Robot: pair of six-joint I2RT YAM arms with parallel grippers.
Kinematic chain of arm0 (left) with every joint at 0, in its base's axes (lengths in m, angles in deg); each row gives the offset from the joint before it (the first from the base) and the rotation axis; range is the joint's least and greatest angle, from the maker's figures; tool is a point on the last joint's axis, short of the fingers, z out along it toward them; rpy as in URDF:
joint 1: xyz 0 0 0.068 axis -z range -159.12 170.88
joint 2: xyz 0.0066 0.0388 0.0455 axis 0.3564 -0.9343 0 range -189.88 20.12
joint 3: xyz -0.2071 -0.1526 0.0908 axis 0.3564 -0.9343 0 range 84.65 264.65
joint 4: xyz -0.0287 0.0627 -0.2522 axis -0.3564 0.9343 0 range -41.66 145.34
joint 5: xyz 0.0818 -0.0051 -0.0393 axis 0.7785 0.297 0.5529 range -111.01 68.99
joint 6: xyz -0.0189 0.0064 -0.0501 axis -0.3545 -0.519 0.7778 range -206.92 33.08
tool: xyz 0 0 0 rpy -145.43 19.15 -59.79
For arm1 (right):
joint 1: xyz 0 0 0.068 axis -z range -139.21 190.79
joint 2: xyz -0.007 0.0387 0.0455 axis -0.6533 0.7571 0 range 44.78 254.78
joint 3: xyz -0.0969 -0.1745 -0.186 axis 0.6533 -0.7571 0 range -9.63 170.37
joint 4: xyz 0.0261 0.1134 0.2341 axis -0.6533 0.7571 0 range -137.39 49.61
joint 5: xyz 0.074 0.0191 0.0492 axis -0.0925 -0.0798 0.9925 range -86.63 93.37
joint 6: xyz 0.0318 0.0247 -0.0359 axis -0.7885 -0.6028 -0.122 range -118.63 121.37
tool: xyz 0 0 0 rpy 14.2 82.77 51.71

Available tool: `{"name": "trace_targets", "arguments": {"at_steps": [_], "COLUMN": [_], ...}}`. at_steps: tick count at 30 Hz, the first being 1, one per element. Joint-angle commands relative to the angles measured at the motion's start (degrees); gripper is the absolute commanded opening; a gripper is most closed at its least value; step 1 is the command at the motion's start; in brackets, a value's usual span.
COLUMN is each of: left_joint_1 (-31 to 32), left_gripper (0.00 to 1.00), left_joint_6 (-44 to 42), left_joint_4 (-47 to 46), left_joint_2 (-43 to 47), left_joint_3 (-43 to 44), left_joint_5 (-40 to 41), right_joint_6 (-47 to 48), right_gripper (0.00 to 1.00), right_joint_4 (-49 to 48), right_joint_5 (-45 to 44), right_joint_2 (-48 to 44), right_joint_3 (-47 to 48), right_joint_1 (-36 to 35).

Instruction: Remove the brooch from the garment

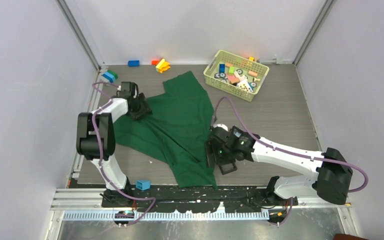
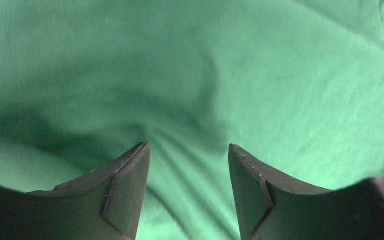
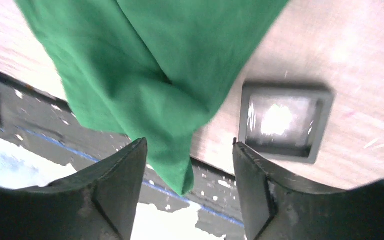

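Right gripper point(image 3: 188, 145) fills the bottom of its wrist view. Its jaws stand well apart with nothing between them but open air above the garment's near hem.

Findings, all placed relative to the garment point(image 1: 180, 120):

1. The dark green garment lies flat and creased on the table point(image 1: 280, 115). Its near right corner drapes over the table's near edge.
2. A black square tray point(image 3: 286, 89) sits on bare table just beside that corner, clear of the cloth. A small pale, bright patch shows in its well, but it is only glare; the tray is empty. No ornament shows anywhere on the visible cloth.
3. The right gripper hangs over the hem, with the tray just to its outer side.
4. The left gripper point(image 2: 189, 146) is at the garment's far left part, jaws apart over a low fold. Whether its tips touch the cloth I cannot tell. In my judgement it is moving with its jaws opening, not keeping the cloth from shifting.

Assessment: with no brooch in the tray, nothing here shows that the removal is done.
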Motion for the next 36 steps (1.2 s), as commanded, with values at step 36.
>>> {"name": "trace_targets", "arguments": {"at_steps": [36], "left_joint_1": [-0.62], "left_gripper": [0.97], "left_joint_6": [-28.29], "left_joint_4": [-86.47], "left_joint_2": [16.55], "left_joint_3": [-52.92], "left_joint_5": [12.18], "right_joint_6": [37.27], "right_gripper": [0.75], "right_joint_4": [-83.95], "right_joint_5": [-13.42], "right_joint_2": [1.1], "right_joint_3": [-26.06], "right_joint_1": [56.12]}}
